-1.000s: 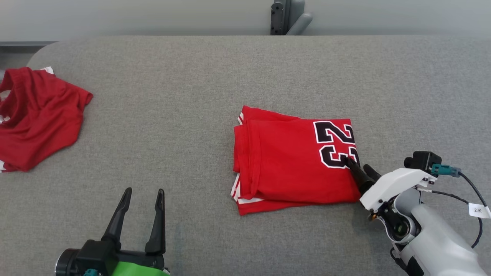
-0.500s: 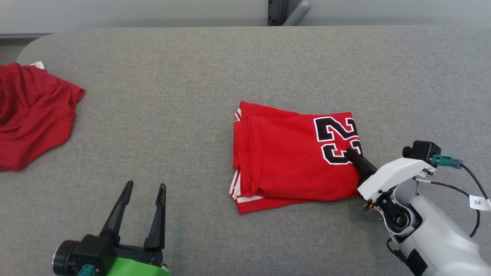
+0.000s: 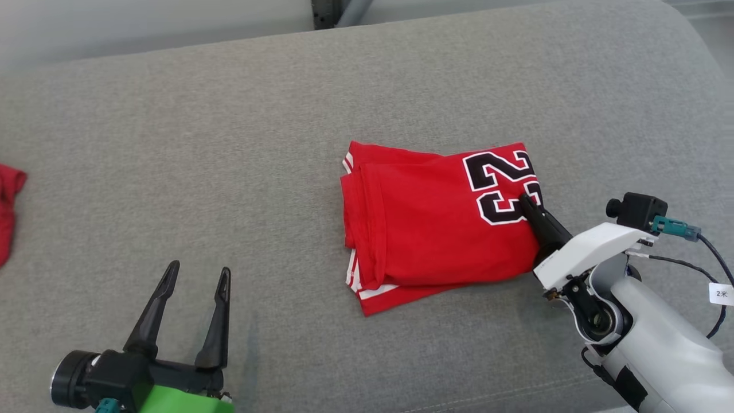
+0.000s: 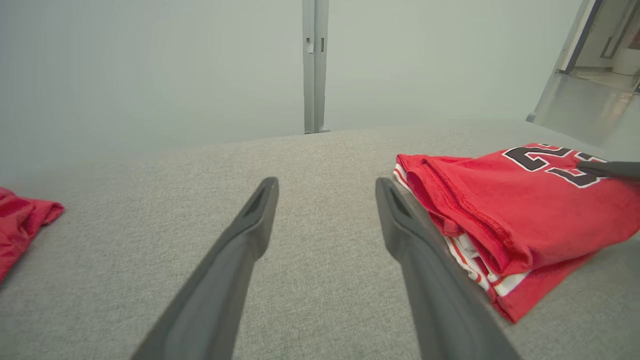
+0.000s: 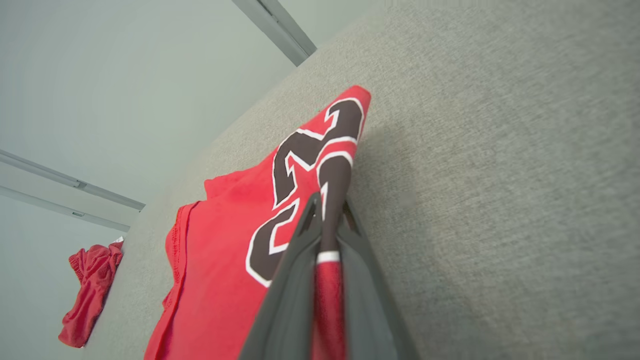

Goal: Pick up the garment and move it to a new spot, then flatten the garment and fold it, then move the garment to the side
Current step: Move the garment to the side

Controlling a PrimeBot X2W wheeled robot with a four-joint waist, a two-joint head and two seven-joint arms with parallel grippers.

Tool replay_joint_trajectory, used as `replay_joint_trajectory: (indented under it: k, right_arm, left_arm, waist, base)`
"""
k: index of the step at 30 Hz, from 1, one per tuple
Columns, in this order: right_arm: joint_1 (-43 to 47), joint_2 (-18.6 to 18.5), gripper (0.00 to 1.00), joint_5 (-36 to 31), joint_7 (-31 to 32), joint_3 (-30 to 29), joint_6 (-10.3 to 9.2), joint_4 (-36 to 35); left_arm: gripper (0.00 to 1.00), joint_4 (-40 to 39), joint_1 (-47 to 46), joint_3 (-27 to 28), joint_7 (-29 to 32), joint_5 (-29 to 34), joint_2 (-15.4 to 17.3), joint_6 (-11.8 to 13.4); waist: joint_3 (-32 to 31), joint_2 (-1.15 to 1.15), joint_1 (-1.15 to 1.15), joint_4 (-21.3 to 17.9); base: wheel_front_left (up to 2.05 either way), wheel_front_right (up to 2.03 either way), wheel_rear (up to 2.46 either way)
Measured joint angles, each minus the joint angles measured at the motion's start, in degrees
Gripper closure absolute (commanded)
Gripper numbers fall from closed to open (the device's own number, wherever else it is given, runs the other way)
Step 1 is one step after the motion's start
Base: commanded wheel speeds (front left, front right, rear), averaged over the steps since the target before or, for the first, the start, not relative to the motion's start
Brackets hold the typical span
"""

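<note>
A red garment (image 3: 436, 223) with a black-and-white number lies folded into a rectangle on the grey table (image 3: 229, 143). My right gripper (image 3: 524, 201) is shut on the garment's right edge, at the number. The right wrist view shows the garment (image 5: 230, 240) with its edge pinched between the two fingers of my right gripper (image 5: 327, 205). My left gripper (image 3: 198, 272) stands open at the lower left, holding nothing. In the left wrist view the open left gripper (image 4: 325, 187) points over bare table, with the folded garment (image 4: 505, 210) just to its right.
A second red garment (image 3: 8, 201) lies at the table's far left edge, also seen crumpled (image 5: 90, 295) in the right wrist view. A dark post (image 3: 327, 8) stands behind the table. The table's rounded right corner (image 3: 688, 34) is at the upper right.
My right gripper went from open around the garment's right edge to shut on it. The head camera has swung right, so the whole picture has shifted left.
</note>
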Motion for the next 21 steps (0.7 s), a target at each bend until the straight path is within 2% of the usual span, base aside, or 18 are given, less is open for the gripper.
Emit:
replay_joint_trajectory:
  k: [15,21]
  right_arm:
    - [-1.35,-0.53,1.0,0.29,-4.34,5.64,0.0,-3.16]
    - [-4.97,-0.13,1.0,-1.23,-5.27,7.35,0.0,-3.05]
  left_arm:
    - [0.0,-4.86,0.32,0.21,0.0,-0.75,5.35,0.0]
    - [0.0,-7.49,0.05,0.09,-0.01,-0.89,7.92,0.0]
  waist:
    - [4.59,0.0,0.0,-13.76]
    - [8.0,0.0,0.0,-17.1]
  base:
    - [0.0,0.0,0.0]
    - [0.0,0.0,0.0]
